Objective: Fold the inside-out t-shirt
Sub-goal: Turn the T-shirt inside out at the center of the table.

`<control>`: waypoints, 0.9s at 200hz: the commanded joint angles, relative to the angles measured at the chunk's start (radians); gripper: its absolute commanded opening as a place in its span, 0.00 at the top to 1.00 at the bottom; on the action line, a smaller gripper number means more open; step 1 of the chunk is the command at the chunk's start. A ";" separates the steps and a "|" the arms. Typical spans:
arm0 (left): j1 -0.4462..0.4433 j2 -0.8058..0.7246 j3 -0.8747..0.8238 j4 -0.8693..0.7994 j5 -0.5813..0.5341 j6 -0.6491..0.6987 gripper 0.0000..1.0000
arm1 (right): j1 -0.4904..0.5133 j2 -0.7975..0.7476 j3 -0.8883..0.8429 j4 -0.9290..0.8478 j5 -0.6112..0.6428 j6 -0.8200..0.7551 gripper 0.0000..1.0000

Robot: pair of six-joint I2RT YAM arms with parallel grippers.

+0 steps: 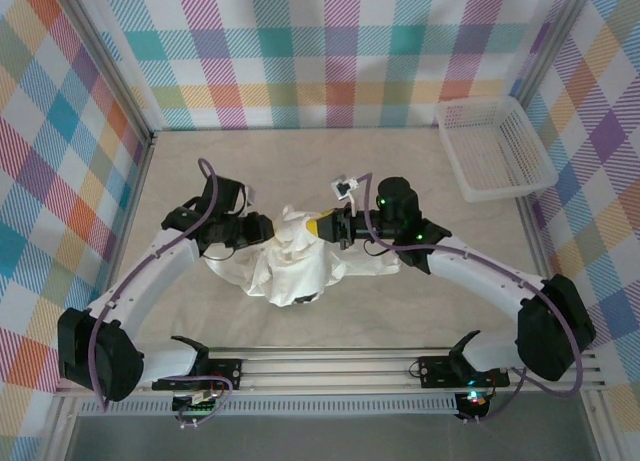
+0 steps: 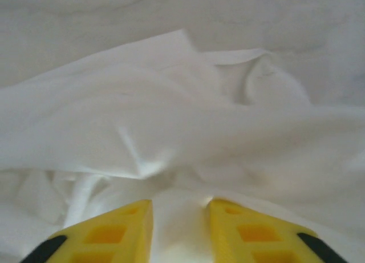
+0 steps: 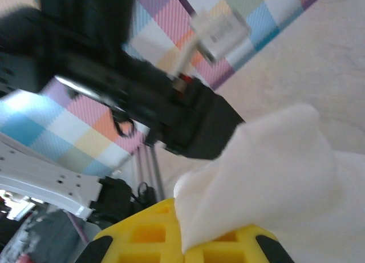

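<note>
Yellow fingers [image 2: 114, 231] of the left pincer [image 2: 181, 209], cut off by the lower edge of its wrist view, stand a narrow way apart. Soft folds of the inside-out t-shirt [image 2: 171, 120] bulge into the gap, though whether the fingers pinch the cloth I cannot tell. Closed tight, the right pincer [image 3: 185, 240] grips a peak of the same white cloth, which rises just above its tips. Seen from above, the shirt is a crumpled, cream-white heap lying between the two pincers and sagging from them toward the arm bases, its sleeves and hem lost in the folds and both sets of fingertips buried in it.
</note>
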 commanded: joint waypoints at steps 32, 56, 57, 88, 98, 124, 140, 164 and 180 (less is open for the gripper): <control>-0.045 -0.295 -0.121 0.077 0.012 0.039 0.53 | -0.026 0.007 -0.013 0.045 -0.055 0.074 1.00; -0.236 -0.397 -0.132 0.071 -0.205 0.074 0.54 | -0.027 0.035 0.026 -0.028 -0.048 0.059 1.00; -0.244 -0.400 -0.132 0.075 -0.210 0.076 0.54 | -0.027 0.035 0.028 -0.032 -0.047 0.059 1.00; -0.419 -0.315 -0.113 0.195 -0.188 0.053 0.57 | -0.027 0.066 0.082 -0.121 -0.015 0.041 1.00; -0.462 -0.246 -0.088 0.200 -0.205 0.035 0.57 | -0.027 0.075 0.093 -0.137 -0.012 0.040 1.00; -0.478 -0.091 -0.027 0.131 -0.312 -0.034 0.58 | -0.027 0.082 0.109 -0.152 -0.012 0.047 1.00; -0.478 -0.062 -0.014 0.122 -0.362 -0.055 0.58 | -0.027 0.078 0.111 -0.161 -0.007 0.050 1.00; -0.475 -0.082 0.018 0.098 -0.379 -0.078 1.00 | -0.030 0.074 0.117 -0.233 0.086 0.037 1.00; -0.464 -0.120 0.052 0.079 -0.338 -0.104 1.00 | -0.056 0.092 0.114 -0.279 0.149 0.035 1.00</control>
